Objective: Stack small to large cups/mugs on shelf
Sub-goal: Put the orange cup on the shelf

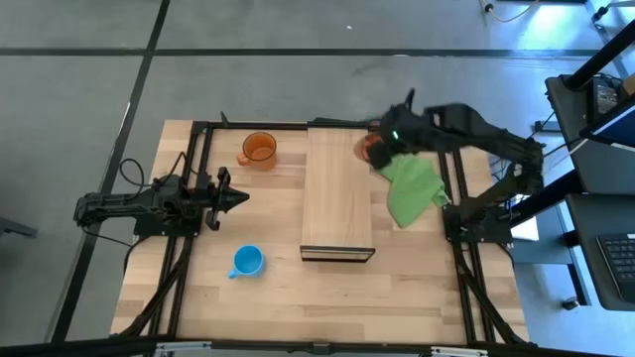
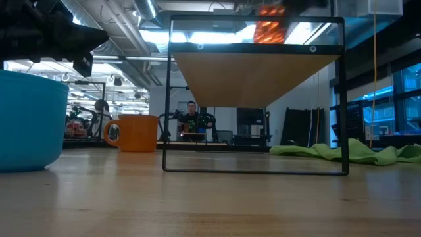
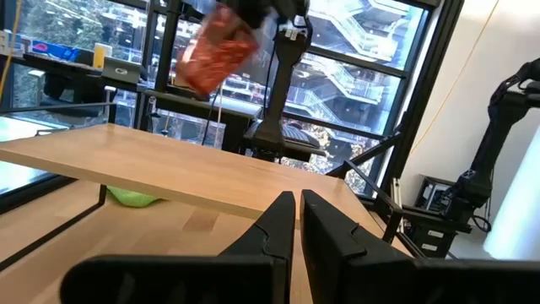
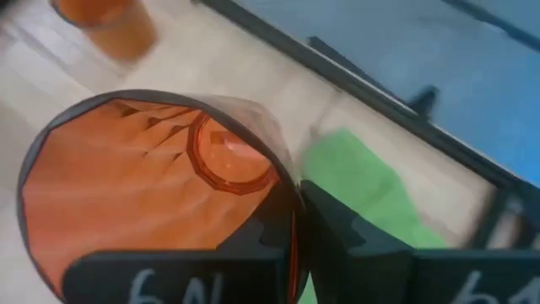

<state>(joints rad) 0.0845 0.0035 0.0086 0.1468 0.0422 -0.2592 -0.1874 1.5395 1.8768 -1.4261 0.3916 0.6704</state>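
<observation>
The reddish-brown ribbed cup (image 1: 369,149) is in my right gripper (image 1: 382,147), over the far right part of the light-wood shelf (image 1: 335,198). It also shows in the left wrist view (image 3: 218,52) and the low view (image 2: 268,26). The orange mug (image 1: 259,149) stands on the table left of the shelf's far end. The light blue mug (image 1: 247,261) stands on the table near the shelf's near left corner. My left gripper (image 1: 236,198) is shut and empty, level above the table left of the shelf. My right gripper holds the cup by its rim wall (image 4: 291,221), one finger (image 4: 253,245) inside the cup and one (image 4: 342,232) outside. The cup (image 3: 218,52) is lifted clear above the shelf and tilted.
A green cloth (image 1: 412,188) lies on the table right of the shelf, under my right arm. Black frame rails (image 1: 189,159) run along the table's left and right sides. A person (image 2: 191,118) sits far behind the table.
</observation>
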